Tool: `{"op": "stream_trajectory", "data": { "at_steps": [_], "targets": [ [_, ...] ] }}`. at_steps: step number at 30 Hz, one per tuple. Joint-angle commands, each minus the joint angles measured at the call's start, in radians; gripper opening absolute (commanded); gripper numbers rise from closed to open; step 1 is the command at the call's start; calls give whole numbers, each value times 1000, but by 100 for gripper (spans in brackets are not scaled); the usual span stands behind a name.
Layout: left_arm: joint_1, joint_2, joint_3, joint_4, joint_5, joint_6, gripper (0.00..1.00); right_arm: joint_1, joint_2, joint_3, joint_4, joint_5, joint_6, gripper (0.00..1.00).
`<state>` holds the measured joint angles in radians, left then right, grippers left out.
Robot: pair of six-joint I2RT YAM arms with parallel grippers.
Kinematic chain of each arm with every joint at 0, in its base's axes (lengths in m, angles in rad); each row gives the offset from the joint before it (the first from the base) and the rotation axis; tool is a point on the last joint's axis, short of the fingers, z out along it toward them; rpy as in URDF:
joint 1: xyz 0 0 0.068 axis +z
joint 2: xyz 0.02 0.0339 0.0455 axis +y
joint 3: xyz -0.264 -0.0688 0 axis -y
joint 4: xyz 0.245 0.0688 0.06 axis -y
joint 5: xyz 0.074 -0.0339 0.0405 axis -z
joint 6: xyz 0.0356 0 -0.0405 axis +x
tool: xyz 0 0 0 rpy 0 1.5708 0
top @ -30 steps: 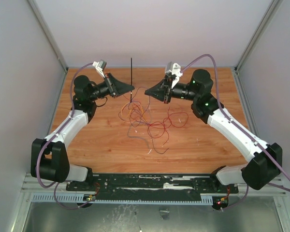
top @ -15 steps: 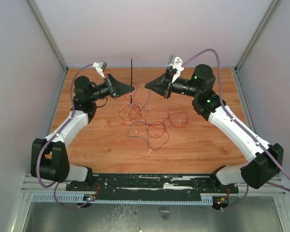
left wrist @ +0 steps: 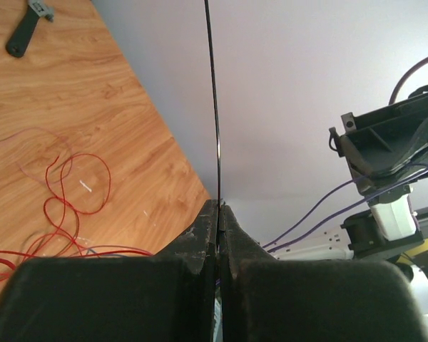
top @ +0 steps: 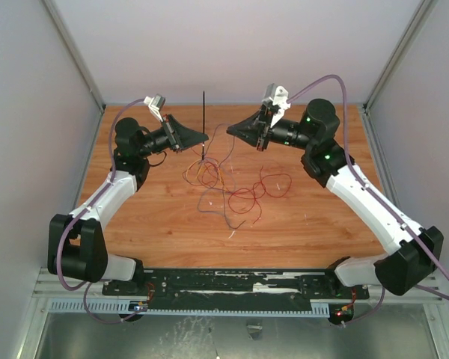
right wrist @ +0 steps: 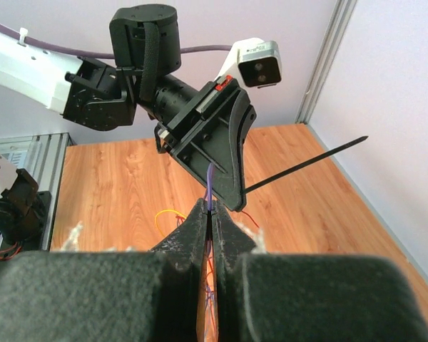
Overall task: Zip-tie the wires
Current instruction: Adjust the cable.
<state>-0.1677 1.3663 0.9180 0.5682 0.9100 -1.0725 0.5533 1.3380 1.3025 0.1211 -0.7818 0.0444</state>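
Note:
The wires [top: 236, 196] lie as a loose, mostly red tangle on the wooden table between the arms. My right gripper [top: 229, 129] hangs above the tangle's far edge, shut on a thin purple strand [right wrist: 212, 187] that rises from the pile. My left gripper [top: 205, 136] faces it from the left, shut on the zip tie [top: 203, 112], a thin black strip standing upright. In the left wrist view the zip tie [left wrist: 212, 107] runs straight out of the closed left gripper [left wrist: 219, 206]. From the right wrist, the zip tie [right wrist: 310, 167] sticks out beyond the left gripper [right wrist: 232, 203].
A short black tool with a grey head [left wrist: 25, 30] lies on the table beyond the wires. Grey walls [top: 60, 90] close in the back and both sides. Purple robot cables [top: 337, 82] loop over the right arm.
My right gripper has risen and moved back toward the far wall, drawing the held strand up from the tangle. The left arm and the zip tie have stayed still.

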Motion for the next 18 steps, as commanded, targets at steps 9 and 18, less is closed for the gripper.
{"op": "stream_trajectory", "data": {
  "at_steps": [9, 18],
  "targets": [
    [-1, 13, -5, 13, -1, 25, 0, -43, -91, 26, -14, -1, 11, 0],
    [-1, 19, -2, 10, 1, 30, 0, -68, -132, 2, -14, 9, 16, 0]
  ]
}}
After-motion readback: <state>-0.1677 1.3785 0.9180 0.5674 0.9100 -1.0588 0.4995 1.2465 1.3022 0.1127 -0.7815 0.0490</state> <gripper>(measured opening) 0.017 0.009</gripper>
